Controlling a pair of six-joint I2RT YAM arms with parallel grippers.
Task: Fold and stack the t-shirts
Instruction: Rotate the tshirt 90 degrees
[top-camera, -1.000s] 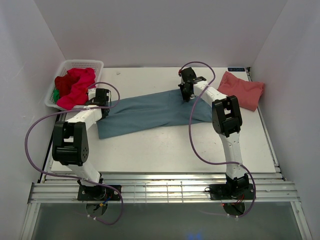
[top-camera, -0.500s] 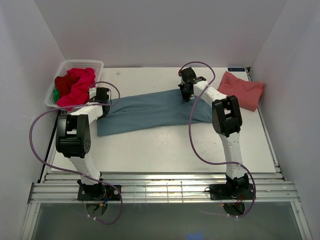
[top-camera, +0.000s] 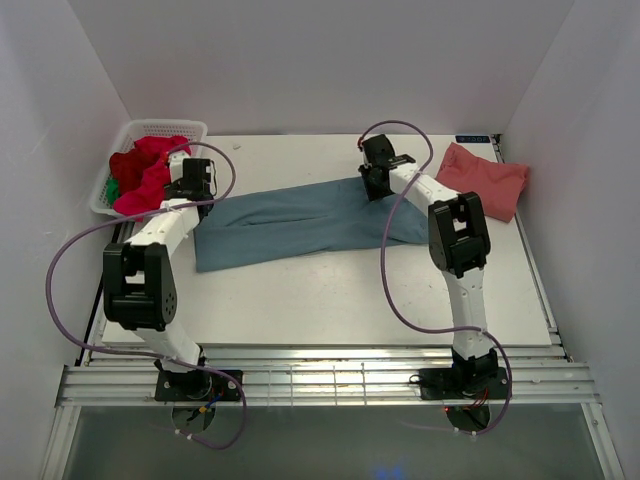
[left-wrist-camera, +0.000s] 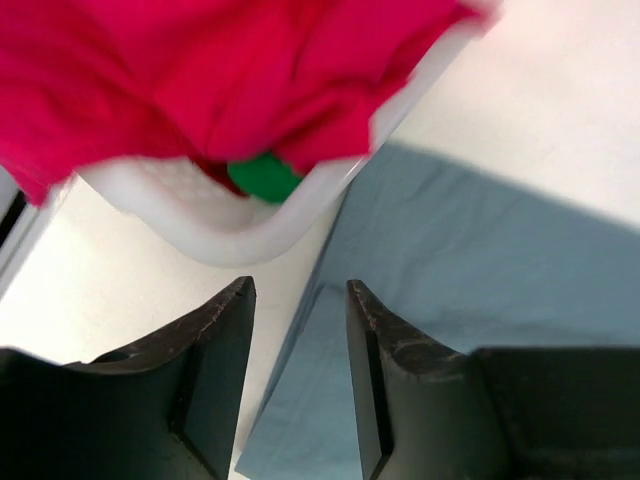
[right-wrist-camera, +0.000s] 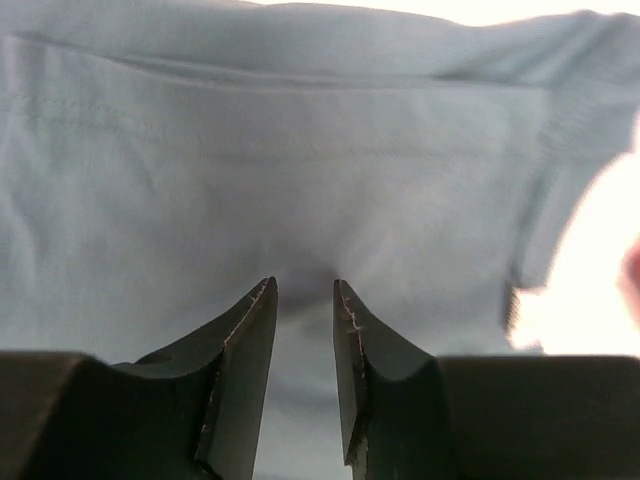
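Note:
A dusty teal-blue t-shirt (top-camera: 300, 222) lies folded into a long band across the middle of the table. My left gripper (top-camera: 191, 183) hovers over its left end beside the basket. In the left wrist view the left gripper (left-wrist-camera: 300, 286) is open with nothing in it, the shirt's edge (left-wrist-camera: 470, 260) below. My right gripper (top-camera: 376, 183) is at the shirt's far edge. It (right-wrist-camera: 303, 283) stands open by a narrow gap just above the cloth (right-wrist-camera: 300, 150). A folded salmon-pink t-shirt (top-camera: 486, 178) lies at the back right. Red t-shirts (top-camera: 150, 168) and a green one (left-wrist-camera: 265, 177) fill the basket.
The white lattice basket (top-camera: 118, 143) stands at the back left corner, its rim (left-wrist-camera: 250, 225) close in front of my left fingers. White walls close in the table on three sides. Purple cables loop from both arms.
Both grippers have opened and let go of the teal-blue shirt. The left gripper has lifted and drawn back toward the basket. The right gripper has barely moved.

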